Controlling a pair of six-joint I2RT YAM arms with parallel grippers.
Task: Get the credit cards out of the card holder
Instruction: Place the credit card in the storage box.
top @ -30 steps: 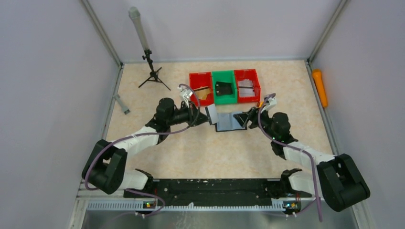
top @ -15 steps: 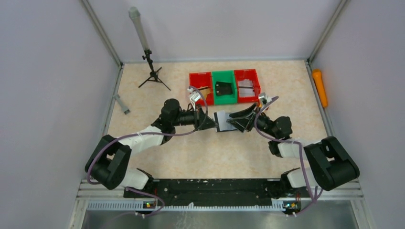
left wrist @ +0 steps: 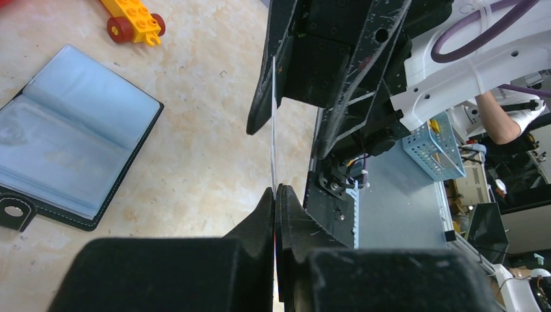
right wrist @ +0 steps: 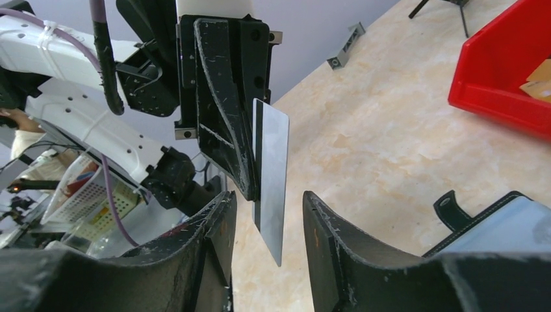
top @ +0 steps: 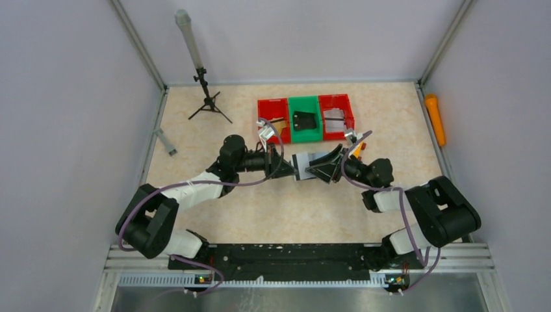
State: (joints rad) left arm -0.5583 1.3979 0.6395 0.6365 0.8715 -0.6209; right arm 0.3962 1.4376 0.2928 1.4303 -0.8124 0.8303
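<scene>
Both arms have closed in since a second ago. The right claw (top: 323, 169) has swung inward and now meets the left claw (top: 286, 162) nose to nose at the middle of the top view. That left claw is clenched on one long edge of a card (right wrist: 271, 162), pale grey with a dark stripe along that edge, held off the table (top: 273, 208). The card's free edge hangs between the right claw's fingers (right wrist: 214, 234), which stand apart on either side of it — closing, not yet pinching.

The card holder (left wrist: 71, 136) lies spread open on the table just beside the claws, at the left of the left wrist view. Its pale blue inside faces up — its closing tab (left wrist: 13, 211) is at the lower left corner. A yellow toy block (left wrist: 133, 16) with red wheels sits near it at the upper left. Just above centre in the top view, a green bin (top: 305, 118) sits between two red bins (top: 272, 120).
</scene>
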